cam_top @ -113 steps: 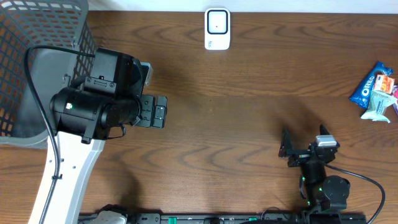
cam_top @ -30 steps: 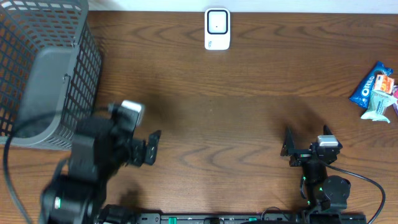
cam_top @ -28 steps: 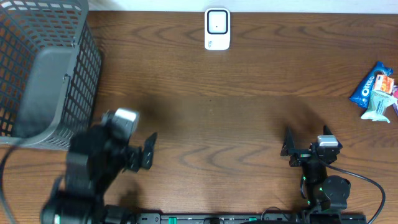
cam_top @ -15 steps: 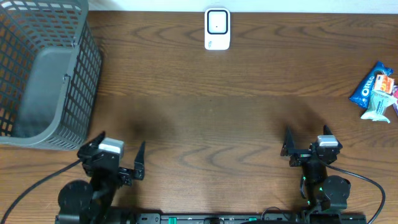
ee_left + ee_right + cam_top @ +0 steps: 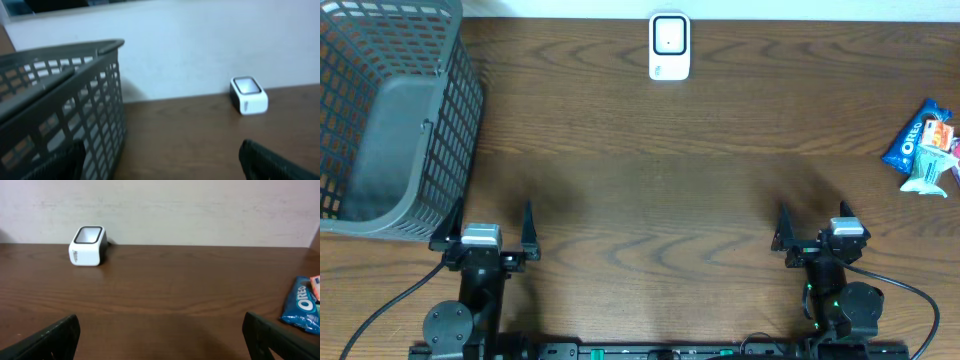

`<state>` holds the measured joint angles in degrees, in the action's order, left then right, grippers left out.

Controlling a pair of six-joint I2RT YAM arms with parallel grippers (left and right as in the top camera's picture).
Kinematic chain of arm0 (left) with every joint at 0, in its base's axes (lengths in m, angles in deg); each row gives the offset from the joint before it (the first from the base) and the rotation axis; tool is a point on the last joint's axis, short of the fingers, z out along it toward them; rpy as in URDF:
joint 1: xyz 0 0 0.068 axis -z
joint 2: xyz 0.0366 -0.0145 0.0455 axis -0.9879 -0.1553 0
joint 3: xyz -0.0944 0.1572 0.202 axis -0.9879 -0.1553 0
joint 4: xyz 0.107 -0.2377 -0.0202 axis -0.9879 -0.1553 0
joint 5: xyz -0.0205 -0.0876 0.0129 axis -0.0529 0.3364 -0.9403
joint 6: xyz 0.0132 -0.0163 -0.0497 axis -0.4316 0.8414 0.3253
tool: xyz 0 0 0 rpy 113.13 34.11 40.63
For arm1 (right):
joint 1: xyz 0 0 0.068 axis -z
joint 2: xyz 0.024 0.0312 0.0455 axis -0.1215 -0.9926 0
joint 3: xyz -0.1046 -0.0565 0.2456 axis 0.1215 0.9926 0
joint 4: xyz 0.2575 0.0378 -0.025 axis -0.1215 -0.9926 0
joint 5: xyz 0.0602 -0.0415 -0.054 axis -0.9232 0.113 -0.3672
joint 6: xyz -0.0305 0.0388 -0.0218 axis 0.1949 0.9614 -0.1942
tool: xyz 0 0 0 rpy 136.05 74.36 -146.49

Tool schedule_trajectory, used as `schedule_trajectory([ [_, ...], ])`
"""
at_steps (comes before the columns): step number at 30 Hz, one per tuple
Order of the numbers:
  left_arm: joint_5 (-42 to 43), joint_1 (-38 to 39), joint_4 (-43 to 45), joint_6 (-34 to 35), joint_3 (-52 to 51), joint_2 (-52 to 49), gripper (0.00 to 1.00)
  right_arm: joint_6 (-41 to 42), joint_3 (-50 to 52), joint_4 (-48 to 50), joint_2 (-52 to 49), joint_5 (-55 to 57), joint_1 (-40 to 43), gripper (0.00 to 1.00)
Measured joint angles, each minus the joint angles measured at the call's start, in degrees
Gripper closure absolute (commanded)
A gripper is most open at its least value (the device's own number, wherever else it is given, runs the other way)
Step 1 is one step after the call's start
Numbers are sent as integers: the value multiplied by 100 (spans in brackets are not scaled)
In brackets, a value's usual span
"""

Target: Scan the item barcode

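Near edge: left gripper (image 5: 490, 218), right gripper (image 5: 812, 222), jaws apart, empty.
Far edge: scanner (image 5: 669, 46); left edge: basket (image 5: 460, 130); right edge: snacks (image 5: 923, 146).

one basket (image 5: 468, 112), one scanner (image 5: 669, 45), about three snack packets (image 5: 910, 143).

Two black jointed arms, each with a silver-grey block (image 5: 480, 236) behind its claw. The left claw (image 5: 490, 215) and right claw (image 5: 811, 218) have thin flat black fingers (image 5: 528, 220). A thin black cable trails from each base, and small green lights (image 5: 836, 304) dot the right arm.

Basket (image 5: 458, 130) far left; scanner (image 5: 669, 46) back centre; snack packets (image 5: 923, 150) right edge.
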<state>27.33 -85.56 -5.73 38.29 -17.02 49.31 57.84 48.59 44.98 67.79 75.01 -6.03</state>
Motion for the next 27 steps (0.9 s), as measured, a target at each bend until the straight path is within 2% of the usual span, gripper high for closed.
schedule_trajectory([
  [8, 0, -216, 1346, 4, -798, 4, 2, 0, 0, 0, -2, 0, 0, 1],
  [13, 0, -293, 1891, 20, -1294, 4, 2, 0, 0, 0, -2, 0, 0, 1],
  [20, -4, -365, 1786, 20, -1423, 4, 2, 0, 0, 0, -2, -2, 0, 1],
  [27, -122, -413, 752, 254, -1421, -2, 2, 0, 0, 0, 0, 0, 0, 1],
])
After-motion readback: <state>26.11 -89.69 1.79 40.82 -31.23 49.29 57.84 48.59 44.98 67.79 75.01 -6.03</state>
